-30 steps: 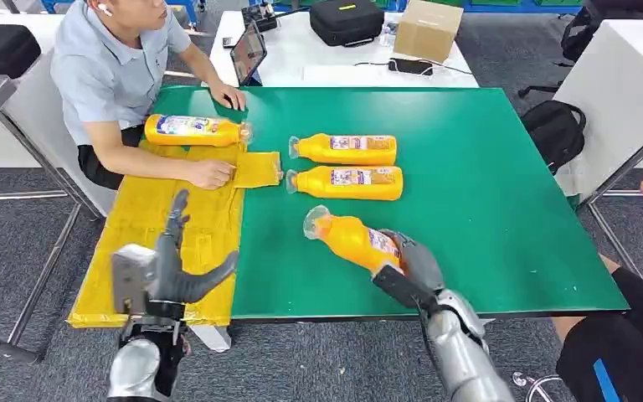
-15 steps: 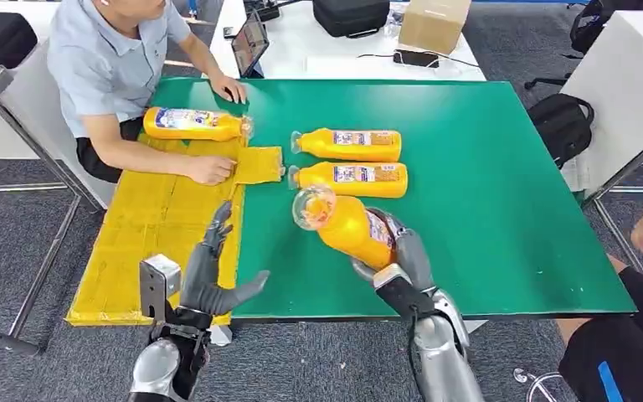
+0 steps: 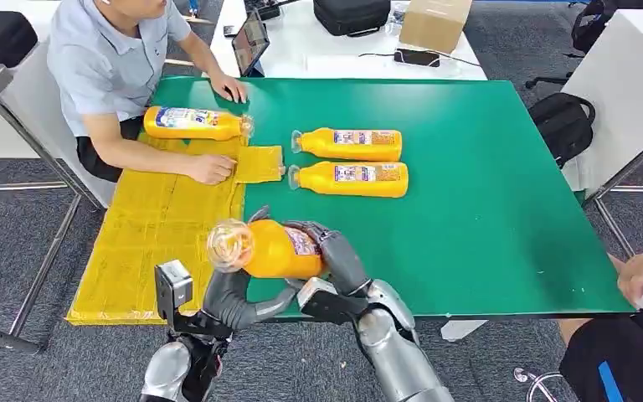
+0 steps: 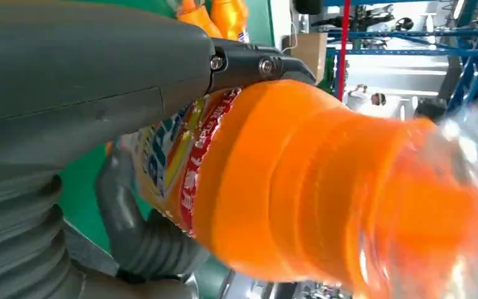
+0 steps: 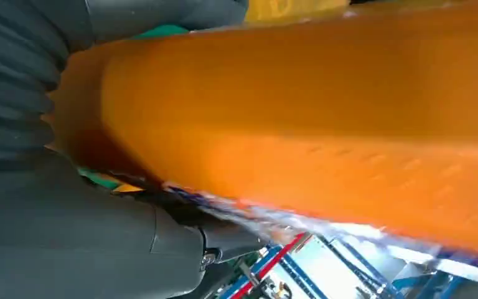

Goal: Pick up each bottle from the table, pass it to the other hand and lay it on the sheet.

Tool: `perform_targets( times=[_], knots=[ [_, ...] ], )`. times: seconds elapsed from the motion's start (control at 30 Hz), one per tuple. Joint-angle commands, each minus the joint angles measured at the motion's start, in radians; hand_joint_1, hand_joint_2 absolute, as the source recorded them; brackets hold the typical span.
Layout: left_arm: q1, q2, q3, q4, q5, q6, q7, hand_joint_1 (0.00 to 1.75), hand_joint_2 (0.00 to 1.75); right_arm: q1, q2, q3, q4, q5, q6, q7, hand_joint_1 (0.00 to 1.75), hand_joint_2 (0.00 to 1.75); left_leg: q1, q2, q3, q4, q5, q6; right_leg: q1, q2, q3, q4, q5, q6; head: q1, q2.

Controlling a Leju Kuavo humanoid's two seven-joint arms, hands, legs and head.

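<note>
An orange bottle (image 3: 272, 249) (image 4: 323, 187) (image 5: 317, 124) hangs in the air over the table's front edge, its clear cap end pointing toward the yellow sheet (image 3: 155, 234). My right hand (image 3: 339, 260) (image 5: 68, 237) grips its base end. My left hand (image 3: 234, 297) (image 4: 68, 93) is open beneath it, not yet gripping it. Two more orange bottles (image 3: 347, 144) (image 3: 350, 178) lie side by side on the green table (image 3: 486, 167). Another bottle (image 3: 192, 124) lies at the sheet's far end.
A person sits at the table's far left, one hand (image 3: 209, 170) resting on the sheet, the other on the table. Another person's hand (image 3: 640, 280) is at the right edge. A tablet (image 3: 249, 42), a black case and a box stand on the white table behind.
My right hand has carried the bottle left from the table's middle to the front edge by the sheet. My left hand has moved sideways and is open beneath it.
</note>
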Motion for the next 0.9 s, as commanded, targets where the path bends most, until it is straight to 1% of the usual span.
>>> perform_targets(
  times=[0.03, 0.2, 0.23, 0.27, 0.3, 0.33, 0.37, 0.4, 0.43, 0.47, 0.5, 0.53, 0.57, 0.6, 0.63, 0.67, 0.7, 0.77, 0.9],
  knots=[
    [-0.026, 0.003, -0.043, 0.103, 0.031, -0.001, 0.015, 0.0, 1.75, -0.097, 0.031, 0.116, 0.217, 0.024, -0.026, 0.027, 1.75, 1.75, 0.0, 0.002, 0.003, -0.001, -0.001, 0.001, 0.0, 0.001, 0.002, -0.001, 0.0, -0.002, 0.0, 0.0],
    [-0.028, 0.001, -0.047, 0.1, 0.034, -0.004, 0.014, 0.0, 1.75, -0.098, 0.037, 0.121, 0.227, 0.031, -0.039, 0.028, 1.75, 1.75, -0.001, 0.002, 0.003, -0.001, -0.001, 0.001, 0.0, 0.0, 0.001, 0.0, -0.001, -0.003, 0.0, 0.0],
    [-0.027, 0.002, -0.049, 0.099, 0.044, -0.005, 0.026, 0.0, 1.75, -0.111, 0.038, 0.127, 0.254, 0.043, -0.065, 0.026, 1.75, 1.75, 0.0, 0.001, 0.001, -0.001, -0.001, 0.001, 0.0, 0.0, 0.0, 0.0, 0.0, -0.002, 0.0, 0.0],
    [-0.031, 0.001, -0.049, 0.108, 0.042, 0.009, 0.049, 0.0, 1.75, -0.116, 0.046, 0.128, 0.266, 0.037, -0.063, 0.017, 1.75, 1.75, 0.0, 0.001, 0.003, -0.001, -0.001, 0.001, 0.0, -0.001, 0.002, 0.0, -0.001, -0.003, 0.0, 0.0],
    [-0.036, -0.006, -0.046, 0.127, 0.022, 0.051, 0.086, 0.0, 1.75, -0.113, 0.048, 0.141, 0.264, 0.023, -0.068, 0.011, 1.75, 1.75, 0.0, 0.001, 0.001, 0.0, -0.001, 0.001, 0.0, 0.0, 0.0, 0.0, 0.0, -0.002, 0.0, 0.0],
    [-0.041, -0.016, -0.036, 0.145, 0.015, 0.084, 0.093, 0.0, 1.75, -0.109, 0.048, 0.167, 0.259, 0.025, -0.084, 0.014, 1.75, 1.75, -0.001, 0.002, 0.003, -0.001, -0.001, 0.001, 0.0, 0.0, 0.001, 0.0, -0.001, -0.003, 0.0, 0.0],
    [-0.054, -0.02, -0.029, 0.167, 0.002, 0.119, 0.099, 0.03, 1.75, -0.101, 0.048, 0.195, 0.245, 0.005, -0.094, 0.019, 1.75, 1.75, 0.0, 0.001, 0.001, -0.001, -0.001, 0.001, 0.0, 0.0, 0.0, 0.0, 0.0, -0.002, 0.0, 0.0],
    [-0.059, -0.02, -0.03, 0.176, 0.001, 0.123, 0.099, 0.03, 1.75, -0.099, 0.048, 0.206, 0.239, -0.002, -0.098, 0.024, 1.75, 1.75, 0.0, 0.002, 0.002, -0.001, -0.001, 0.001, 0.0, 0.0, 0.001, 0.0, -0.001, -0.003, 0.0, 0.0],
    [-0.078, -0.02, -0.032, 0.198, -0.034, 0.222, 0.104, 1.73, 1.75, -0.094, 0.048, 0.242, 0.223, -0.024, -0.108, 0.041, 1.75, 1.75, 0.0, 0.001, 0.001, 0.0, 0.0, 0.001, 0.0, -0.001, 0.0, 0.0, 0.0, -0.002, 0.0, 0.0],
    [-0.089, -0.02, -0.028, 0.203, -0.016, 0.227, 0.1, 1.75, 1.75, -0.087, 0.048, 0.257, 0.206, -0.056, -0.102, 0.044, 1.75, 1.75, -0.001, 0.0, 0.002, -0.001, -0.001, 0.001, 0.0, -0.002, 0.002, 0.0, -0.001, -0.003, 0.0, 0.0],
    [-0.096, -0.02, -0.02, 0.201, 0.01, 0.228, 0.098, 1.75, 1.75, -0.082, 0.048, 0.279, 0.191, -0.091, -0.095, 0.048, 1.75, 1.75, 0.0, 0.0, 0.0, 0.0, 0.0, 0.001, 0.0, -0.001, 0.0, 0.0, 0.0, -0.002, 0.0, 0.0],
    [-0.098, -0.02, -0.019, 0.191, 0.012, 0.212, 0.09, 1.75, 1.75, -0.084, 0.048, 0.292, 0.192, -0.095, -0.094, 0.049, 1.75, 1.75, -0.001, 0.0, 0.002, 0.0, -0.001, 0.001, 0.0, -0.002, 0.001, 0.001, -0.001, -0.003, 0.0, 0.0],
    [-0.098, -0.02, -0.02, 0.182, 0.017, 0.193, 0.089, 1.75, 1.75, -0.087, 0.048, 0.3, 0.201, -0.084, -0.09, 0.044, 1.75, 1.75, 0.0, 0.0, 0.0, 0.0, 0.0, 0.001, 0.0, -0.001, 0.0, 0.001, -0.001, -0.002, 0.0, 0.0],
    [-0.098, -0.02, -0.023, 0.179, 0.027, 0.178, 0.094, 1.75, 1.75, -0.087, 0.048, 0.299, 0.206, -0.087, -0.083, 0.036, 1.75, 1.75, 0.0, 0.001, 0.001, 0.0, -0.001, 0.001, 0.001, -0.001, 0.0, 0.001, -0.001, -0.003, 0.0, 0.0],
    [-0.098, -0.02, -0.027, 0.182, 0.095, 0.138, 0.106, 1.75, 1.75, -0.086, 0.048, 0.297, 0.213, -0.098, -0.068, 0.001, 1.75, 1.75, 0.0, 0.0, 0.0, 0.0, -0.001, 0.001, 0.0, -0.001, 0.0, 0.001, -0.001, -0.003, 0.0, 0.0],
    [-0.097, -0.02, -0.026, 0.187, 0.125, 0.121, 0.115, 1.75, 1.75, -0.088, 0.048, 0.296, 0.226, -0.097, -0.063, -0.026, 1.54, 1.75, -0.001, 0.0, 0.002, 0.0, -0.001, 0.001, 0.0, -0.002, 0.001, 0.001, -0.001, -0.003, 0.0, 0.0],
    [-0.095, -0.02, -0.026, 0.189, 0.124, 0.121, 0.114, 1.75, 1.75, -0.086, 0.048, 0.296, 0.227, -0.097, -0.063, -0.028, 1.54, 1.75, 0.0, 0.0, 0.001, 0.0, -0.001, 0.001, 0.001, -0.001, 0.001, 0.0, -0.001, -0.003, 0.0, 0.0],
    [-0.105, -0.02, -0.027, 0.204, 0.143, 0.118, 0.102, 1.75, 1.75, -0.09, 0.048, 0.295, 0.238, -0.12, -0.04, -0.051, 1.33, 1.75, 0.0, -0.001, 0.002, 0.0, -0.001, 0.001, 0.0, -0.003, 0.001, 0.0, -0.001, -0.003, 0.0, 0.0],
    [-0.111, -0.02, -0.027, 0.207, 0.144, 0.12, 0.101, 1.75, 1.75, -0.091, 0.048, 0.295, 0.239, -0.123, -0.038, -0.052, 1.33, 1.75, 0.0, 0.0, 0.0, 0.0, 0.0, 0.001, 0.0, -0.002, 0.0, 0.0, -0.001, -0.002, 0.0, 0.0]
  ],
)
